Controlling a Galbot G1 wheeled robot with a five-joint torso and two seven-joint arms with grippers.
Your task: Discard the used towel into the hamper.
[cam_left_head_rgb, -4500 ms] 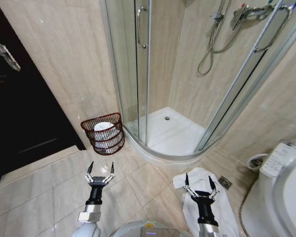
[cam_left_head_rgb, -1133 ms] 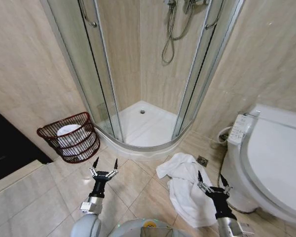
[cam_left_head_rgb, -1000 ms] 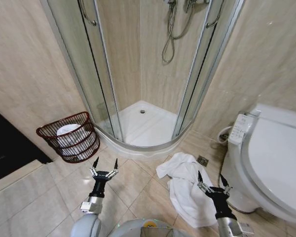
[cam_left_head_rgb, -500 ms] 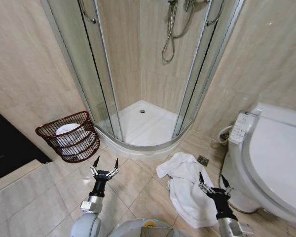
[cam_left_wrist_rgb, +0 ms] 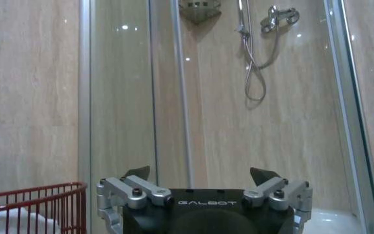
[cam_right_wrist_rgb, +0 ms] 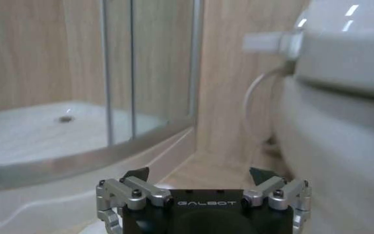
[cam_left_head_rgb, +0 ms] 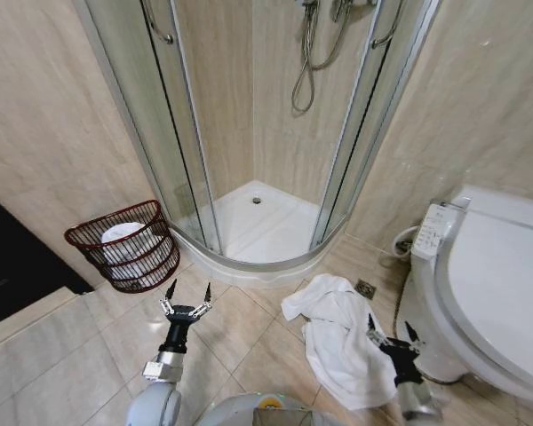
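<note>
Your crumpled white terry towel [cam_left_head_rgb: 342, 335] lies in a soft heap on the beige tiled floor [cam_left_head_rgb: 62, 355], between the curved white shower tray [cam_left_head_rgb: 259, 232] and the glossy white toilet [cam_left_head_rgb: 493, 293], its far end near a small square floor drain [cam_left_head_rgb: 365, 288]. Your right hand [cam_left_head_rgb: 392, 333] hovers over the towel's right edge, just beside the toilet bowl, fingers spread wide and holding nothing. The round dark reddish-brown slatted hamper [cam_left_head_rgb: 124, 246] stands well apart on the left, against the beige stone wall and just beside the shower's glass door [cam_left_head_rgb: 173, 142]; something white already sits inside it. Your left hand [cam_left_head_rgb: 186, 299] hangs above bare tiles, between you and the hamper, prongs wide and empty. A chrome shower hose [cam_left_head_rgb: 304, 62] loops down inside the cubicle.
</note>
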